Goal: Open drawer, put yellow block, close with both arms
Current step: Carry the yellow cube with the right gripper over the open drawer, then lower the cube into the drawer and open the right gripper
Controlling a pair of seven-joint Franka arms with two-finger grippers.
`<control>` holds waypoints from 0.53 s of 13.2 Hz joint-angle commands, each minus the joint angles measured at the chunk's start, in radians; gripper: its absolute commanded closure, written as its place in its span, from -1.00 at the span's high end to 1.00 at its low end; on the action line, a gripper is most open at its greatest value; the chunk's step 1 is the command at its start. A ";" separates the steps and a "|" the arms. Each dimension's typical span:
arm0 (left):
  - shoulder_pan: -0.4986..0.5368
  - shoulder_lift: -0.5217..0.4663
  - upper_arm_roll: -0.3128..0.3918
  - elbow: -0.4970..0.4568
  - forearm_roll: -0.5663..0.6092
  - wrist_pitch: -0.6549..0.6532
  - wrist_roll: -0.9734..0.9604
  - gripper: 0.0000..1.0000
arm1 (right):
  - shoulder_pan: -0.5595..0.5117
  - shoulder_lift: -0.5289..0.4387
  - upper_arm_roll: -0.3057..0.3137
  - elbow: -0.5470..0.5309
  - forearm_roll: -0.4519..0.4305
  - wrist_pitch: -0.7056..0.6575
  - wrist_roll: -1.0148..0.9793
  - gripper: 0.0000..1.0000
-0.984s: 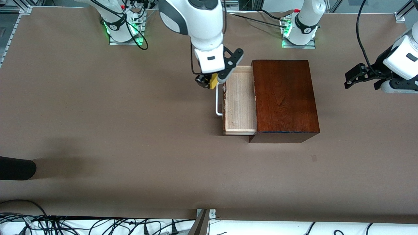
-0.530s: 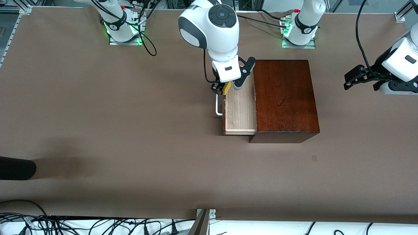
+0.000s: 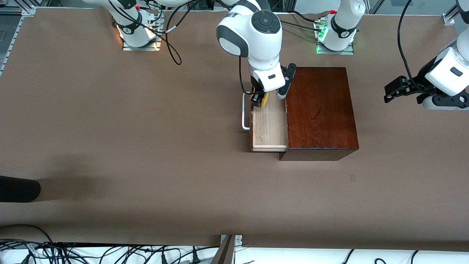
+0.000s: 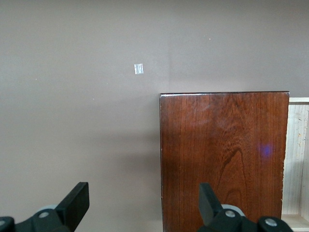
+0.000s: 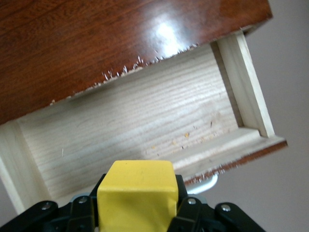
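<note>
The drawer point(image 3: 269, 126) is pulled out of the dark mahogany box point(image 3: 319, 110) toward the right arm's end of the table, its pale wood tray point(image 5: 145, 130) bare and its white handle point(image 3: 244, 113) showing. My right gripper point(image 3: 260, 99) is shut on the yellow block point(image 3: 263, 100) point(image 5: 137, 195) and hangs over the tray's end farther from the front camera, just inside the drawer front. My left gripper point(image 3: 391, 91) point(image 4: 140, 205) is open in the air over the table at the left arm's end, apart from the box point(image 4: 224, 159).
A dark rounded object point(image 3: 18, 189) lies at the table's edge toward the right arm's end. A small pale mark point(image 3: 352, 178) point(image 4: 138, 69) sits on the brown table nearer the front camera than the box. Cables run along the table's near edge point(image 3: 110, 253).
My right arm has carried the yellow block from beside the drawer's handle to over the open tray. The left arm has barely shifted.
</note>
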 commanded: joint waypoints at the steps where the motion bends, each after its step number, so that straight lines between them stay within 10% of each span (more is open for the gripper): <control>1: 0.003 0.017 -0.007 0.036 -0.011 -0.006 0.009 1.00 | 0.047 0.055 -0.032 0.062 -0.020 0.015 -0.020 -0.93; 7: 0.001 0.019 -0.010 0.051 -0.008 -0.006 0.009 1.00 | 0.065 0.094 -0.052 0.062 -0.021 0.084 -0.043 -0.93</control>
